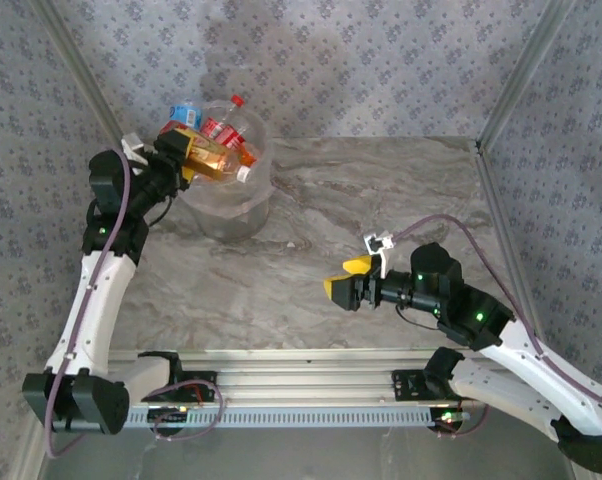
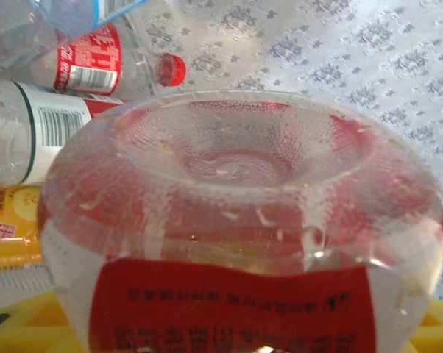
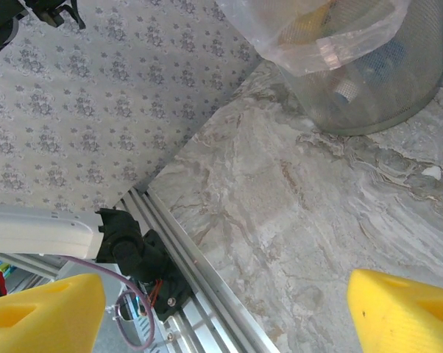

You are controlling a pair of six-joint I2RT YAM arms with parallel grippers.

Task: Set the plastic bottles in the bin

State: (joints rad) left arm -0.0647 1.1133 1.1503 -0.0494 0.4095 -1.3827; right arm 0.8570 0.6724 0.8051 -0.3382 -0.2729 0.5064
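Pincer, left (image 1: 186, 152): clenched on a clear round plastic bottle with a red label (image 2: 236, 294), its base turned to the wrist camera, held over the rim of the round grey wire-mesh bin with a clear liner bag (image 1: 231, 215).

Pincer, right (image 1: 346, 279): released, yellow fingertips (image 3: 405, 309) wide apart with nothing between them, well above the grey marbled desk (image 1: 381, 190), well apart from the bin.

Bin: far left of the desk, heaped above its rim (among the contents a red-capped bottle with a red label (image 2: 96, 66), a white-labelled bottle (image 2: 30, 132) and a blue-labelled bottle (image 1: 184, 112)).

Progress, judged: nearly complete. From above, no loose bottle is seen on the desk, and the held one looks like the last outside the heap. Left to do: let it drop in.
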